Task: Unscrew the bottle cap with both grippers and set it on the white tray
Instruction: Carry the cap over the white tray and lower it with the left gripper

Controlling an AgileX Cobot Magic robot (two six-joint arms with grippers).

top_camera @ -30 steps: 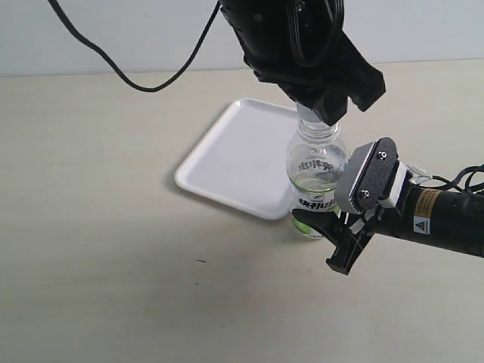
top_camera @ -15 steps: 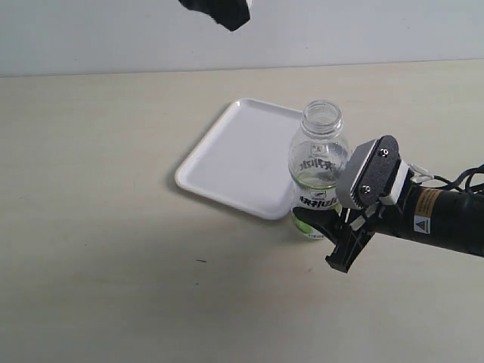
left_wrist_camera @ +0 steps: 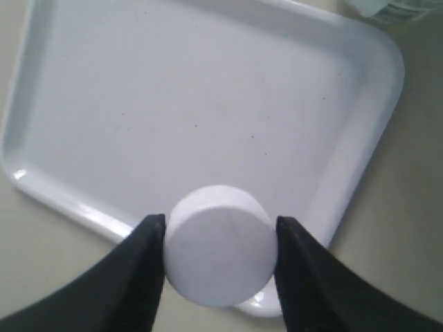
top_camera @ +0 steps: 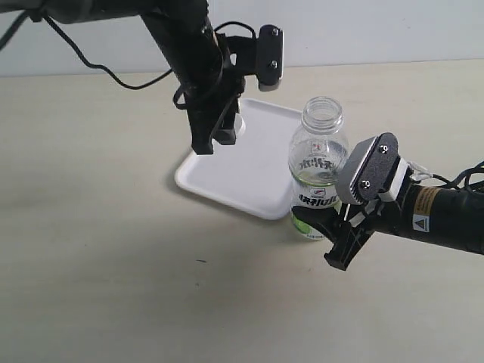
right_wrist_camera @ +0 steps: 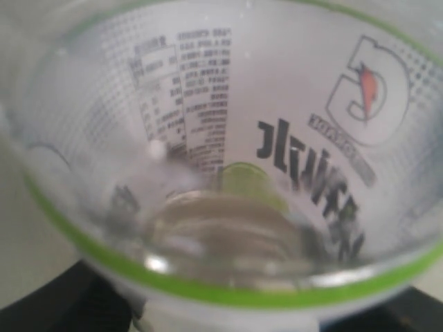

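Left gripper (top_camera: 219, 134): fingers (left_wrist_camera: 147, 270) clamped on opposite sides of the bottle cap (left_wrist_camera: 220, 245), holding it flat top up over the white tray (top_camera: 227, 170) near one long rim; contact between cap and tray cannot be judged. Bottle (top_camera: 318, 162): upright on the table (top_camera: 98, 227), neck open, just beside the tray's edge, with the cap at about 10 o'clock from it in the exterior view. Right gripper (top_camera: 327, 231): reaches in from 4 o'clock, jaws set wide around the bottle's lower body, gripping it at the label.
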